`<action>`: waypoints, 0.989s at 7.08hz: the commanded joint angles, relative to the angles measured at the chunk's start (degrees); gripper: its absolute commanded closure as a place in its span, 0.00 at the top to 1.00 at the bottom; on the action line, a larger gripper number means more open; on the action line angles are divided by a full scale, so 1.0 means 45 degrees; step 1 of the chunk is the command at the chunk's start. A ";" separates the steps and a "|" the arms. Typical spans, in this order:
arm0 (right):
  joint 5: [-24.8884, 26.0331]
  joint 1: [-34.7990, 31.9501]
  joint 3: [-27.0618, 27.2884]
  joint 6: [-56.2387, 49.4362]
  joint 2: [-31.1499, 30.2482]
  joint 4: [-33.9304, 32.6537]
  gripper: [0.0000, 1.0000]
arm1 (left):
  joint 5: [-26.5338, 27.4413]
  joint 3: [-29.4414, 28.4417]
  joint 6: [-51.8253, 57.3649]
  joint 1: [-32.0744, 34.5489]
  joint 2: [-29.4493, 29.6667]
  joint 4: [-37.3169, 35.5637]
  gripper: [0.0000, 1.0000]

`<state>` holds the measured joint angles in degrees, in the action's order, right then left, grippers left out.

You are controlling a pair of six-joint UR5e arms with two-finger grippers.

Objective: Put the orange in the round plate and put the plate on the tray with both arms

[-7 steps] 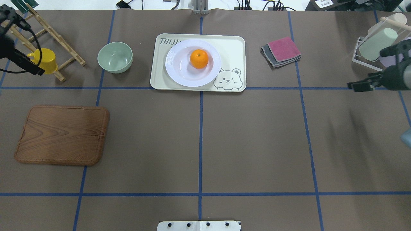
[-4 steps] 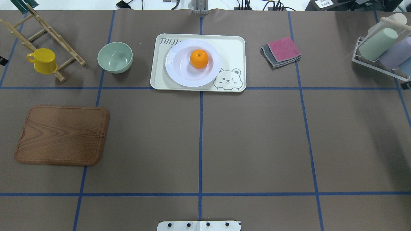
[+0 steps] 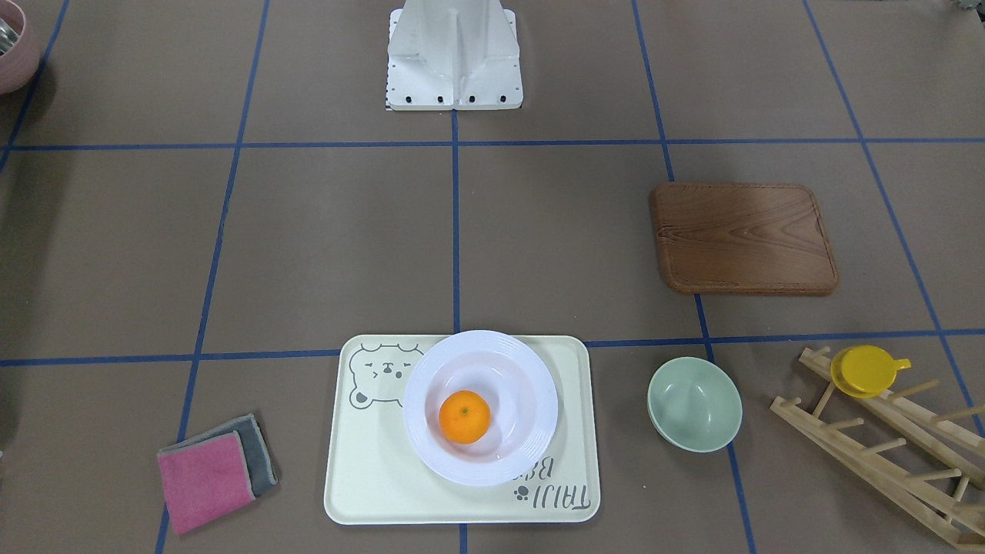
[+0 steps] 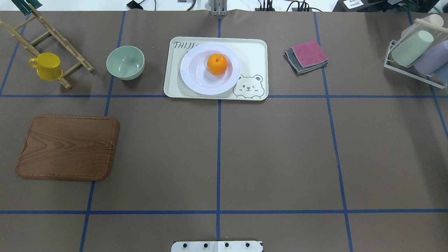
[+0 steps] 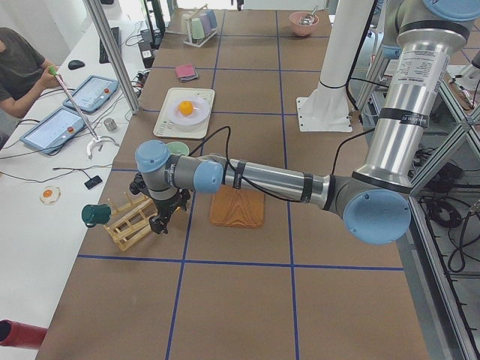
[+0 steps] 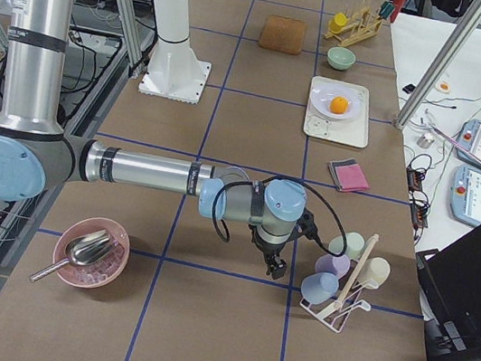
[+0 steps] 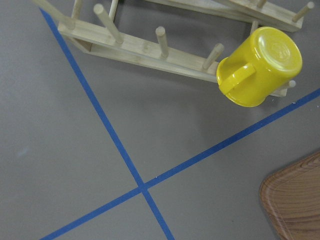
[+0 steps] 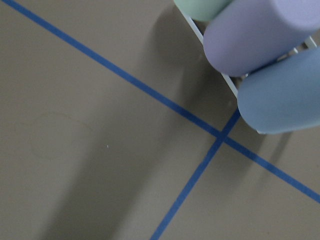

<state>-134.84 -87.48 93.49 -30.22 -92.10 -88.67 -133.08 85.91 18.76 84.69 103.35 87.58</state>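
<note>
The orange [image 4: 217, 64] lies in the round plate [image 4: 196, 80], a little off the middle. The round plate sits flat on the tray [image 4: 253, 52]. It covers part of the letters, and the bear drawing [image 4: 248, 87] shows at a corner beside it. Nothing is touching the orange, the round plate or the tray.

On the table [image 4: 280, 157], the thing nearest the robot is the brown wooden board [image 4: 68, 147], on the robot's left side. It lies flat with nothing on it.

Farther out there is a row of things. The tray is in the middle of this row. The green bowl [image 4: 125, 62] stands near the tray, on the robot's left. Past the bowl is the wooden rack [image 7: 135, 47], with the yellow cup [image 4: 48, 66] hung on it upside down. On the other side of the tray, a pink cloth [image 4: 309, 53] lies on a grey cloth [image 4: 290, 57]. At the far right end, a stand holds a pale green cup [image 4: 413, 49], a purple cup [image 4: 432, 57] and a blue cup [image 8: 282, 97].

The left end effector [image 5: 161, 221] hangs over the table just beside the wooden rack, well apart from the tray. The right end effector [image 6: 275, 267] hangs pointing down just beside the cup stand, also well apart from the tray. Both show only in the side views, and both are released.
</note>
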 commanded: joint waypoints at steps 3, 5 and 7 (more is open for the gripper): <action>0.0021 0.0398 -0.0034 -0.0141 0.2270 -0.4278 1.00 | -0.0075 0.0068 0.0068 0.0145 -0.0134 -0.1084 1.00; 0.0061 0.0378 0.0122 -0.0180 0.2067 -0.4437 1.00 | -0.0036 0.0670 0.0069 0.0165 -0.1532 -0.0173 1.00; 0.0061 0.0418 -0.0034 -0.0161 0.2300 -0.4417 1.00 | -0.0114 0.0734 -0.0106 0.0165 -0.2497 0.1358 1.00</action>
<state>-134.58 -85.68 93.58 -31.02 -82.37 -108.40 -133.46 89.16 18.54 85.42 94.33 90.88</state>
